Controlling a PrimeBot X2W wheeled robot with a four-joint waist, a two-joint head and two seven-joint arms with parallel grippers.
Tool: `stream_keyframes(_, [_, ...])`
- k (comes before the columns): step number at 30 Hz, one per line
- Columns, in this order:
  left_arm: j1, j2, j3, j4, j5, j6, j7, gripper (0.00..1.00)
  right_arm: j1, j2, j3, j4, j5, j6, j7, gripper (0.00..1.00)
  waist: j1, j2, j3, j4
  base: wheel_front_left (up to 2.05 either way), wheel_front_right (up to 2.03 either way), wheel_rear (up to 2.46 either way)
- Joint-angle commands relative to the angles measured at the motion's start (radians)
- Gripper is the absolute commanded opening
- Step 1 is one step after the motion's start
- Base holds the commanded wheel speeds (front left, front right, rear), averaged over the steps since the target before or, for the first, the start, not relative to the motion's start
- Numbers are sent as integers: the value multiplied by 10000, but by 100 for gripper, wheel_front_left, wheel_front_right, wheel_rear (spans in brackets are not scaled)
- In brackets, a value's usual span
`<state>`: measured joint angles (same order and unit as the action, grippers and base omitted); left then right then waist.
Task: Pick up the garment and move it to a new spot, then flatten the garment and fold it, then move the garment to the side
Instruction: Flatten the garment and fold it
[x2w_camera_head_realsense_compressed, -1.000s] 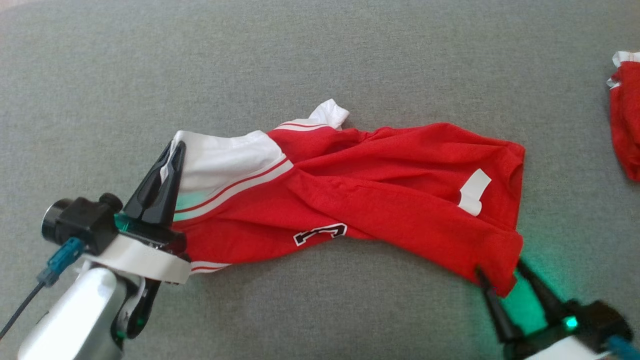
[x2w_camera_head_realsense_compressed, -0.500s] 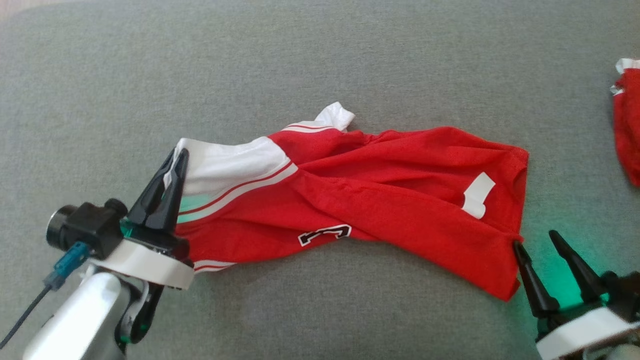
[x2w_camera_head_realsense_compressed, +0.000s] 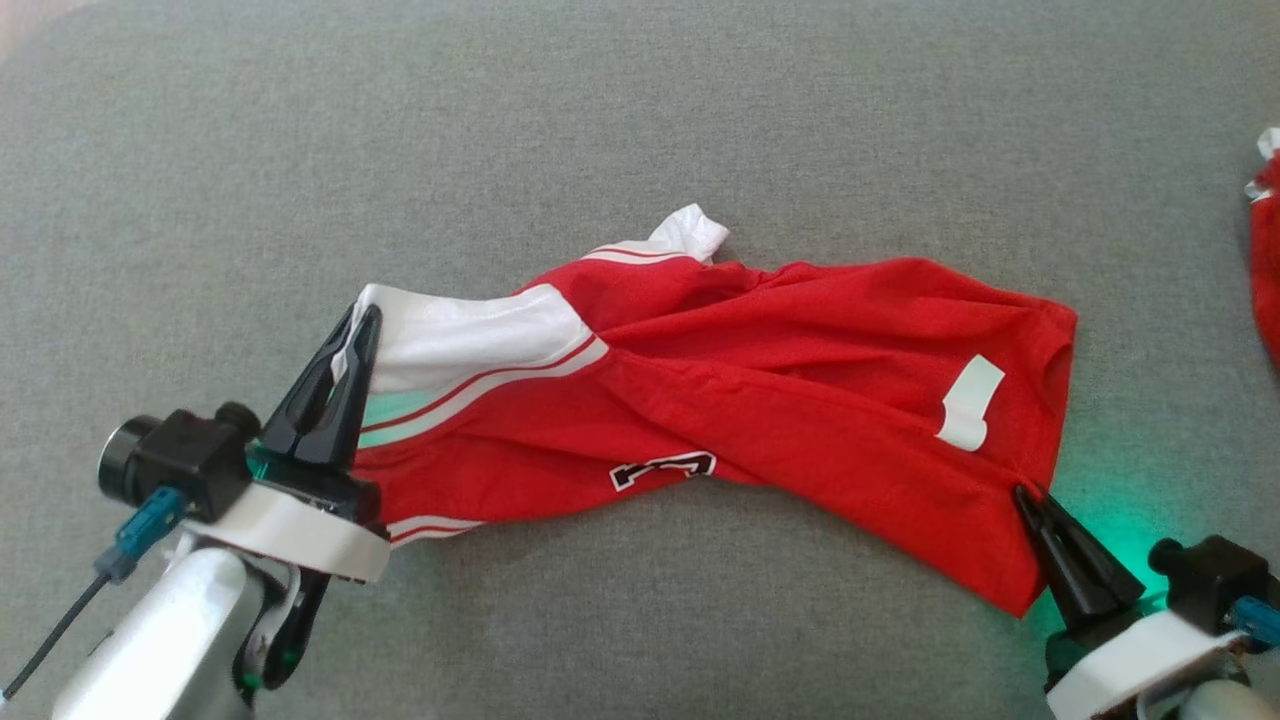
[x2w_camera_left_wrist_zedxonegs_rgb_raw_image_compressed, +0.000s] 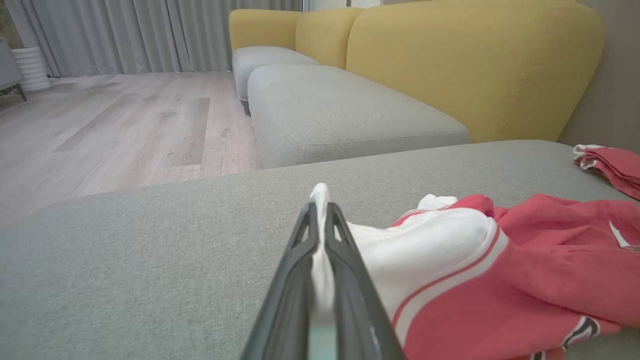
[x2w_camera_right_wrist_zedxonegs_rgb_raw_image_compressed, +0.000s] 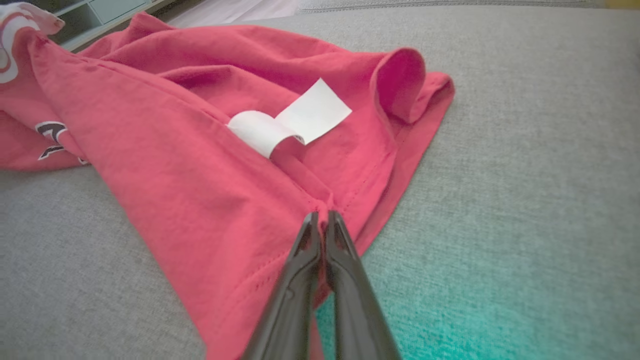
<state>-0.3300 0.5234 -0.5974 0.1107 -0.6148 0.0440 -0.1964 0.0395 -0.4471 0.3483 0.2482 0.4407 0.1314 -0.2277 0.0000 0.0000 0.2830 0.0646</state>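
As left fingers (x2w_camera_head_realsense_compressed: 320, 400), right fingers (x2w_camera_head_realsense_compressed: 1075, 565) pinch it, garment (x2w_camera_head_realsense_compressed: 780, 400) spans between.

Head view looks down on the garment (x2w_camera_head_realsense_compressed: 800, 400); wrist views face it low, close, from opposite ends.

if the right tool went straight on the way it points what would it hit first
The red shirt: the right tool is shut on its hem, so it would push into the fabric, probably toward the white label; depth is unclear.
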Motion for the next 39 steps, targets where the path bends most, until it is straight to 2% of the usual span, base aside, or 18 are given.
stream_keyframes(1, [-395, 320, 476, -249, 41, 55, -136, 0, -107, -448, 106, -215, 6, -7, -128, 0, 0, 0, -86, -16, 0, 0, 0])
stream_keyframes(6, [-389, 482, 573, -495, 139, 73, -265, 0, -38, -650, -790, -572, -587, -7, -269, 0, 0, 0, -395, -118, 0, 0, 0])
stream_keyframes(12, [-653, 896, 859, -1559, 559, -32, -488, 0, 31, -845, -2713, -1810, -1927, -7, -332, 0, 0, 0, -822, -368, 0, 0, 0])
stream_keyframes(16, [-835, 1005, 1197, -2343, 924, 34, -595, 0, 92, -590, -4012, -2986, -3028, -7, -337, 0, 0, 0, -1013, -538, 0, 0, 0])
stream_keyframes(21, [-1235, 1032, 1510, -2896, 1437, 30, -637, 0, 53, -278, -5007, -4142, -3781, -7, -338, 0, 0, 0, -1195, -628, 0, 0, 0])
stream_keyframes(25, [-1901, 1183, 1805, -3302, 1804, -161, -647, 0, -160, -377, -5554, -5041, -4160, -7, -211, 0, 0, 0, -1382, -720, 0, 0, 0])
stream_keyframes(28, [-2621, 1342, 1942, -3460, 1821, -467, -602, 0, -582, -759, -5744, -5386, -4038, -7, 73, 0, 0, 0, -1510, -782, 0, 0, 0])
stream_keyframes(32, [-4059, 1510, 2111, -3362, 1681, -942, -182, 0, -1736, -1635, -5610, -5354, -3638, -7, 521, 0, 0, 0, -1554, -879, 0, 0, 0])
stream_keyframes(35, [-5344, 1470, 2047, -2812, 1505, -1270, 252, 0, -3071, -2391, -4917, -4776, -3171, -7, 819, 0, 0, 0, -1411, -944, 0, 0, 0])
stream_keyframes(39, [-7239, 1406, 1521, -1506, 1651, -1594, 720, 0, -5296, -2922, -3453, -3646, -2525, -7, 1224, 0, 0, 0, -837, -952, 0, 0, 0])
